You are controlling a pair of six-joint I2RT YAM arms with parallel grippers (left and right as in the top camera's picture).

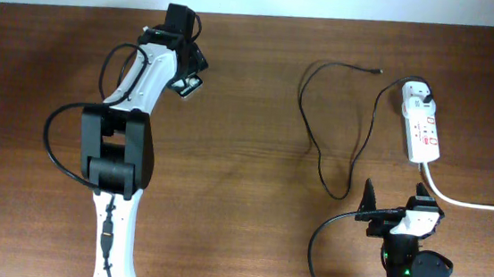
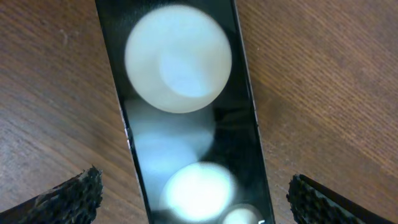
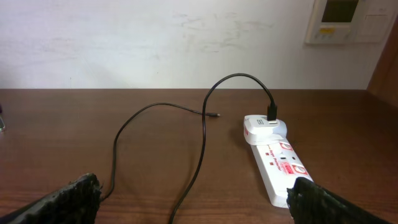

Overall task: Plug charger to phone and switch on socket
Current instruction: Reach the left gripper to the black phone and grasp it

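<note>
No legible text. The red markings on the socket (image 3: 284, 167) are too small to read.

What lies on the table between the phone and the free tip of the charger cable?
In the overhead view, only bare table and a loop of the charger lie between the phone and the connector tip.

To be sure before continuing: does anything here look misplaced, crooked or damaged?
Nothing looks damaged or spilled. The only loose end is the charger cable: it sprawls in uneven loops, and its connector tip lies free, far from the phone, while its adapter already sits in the power strip.
</note>
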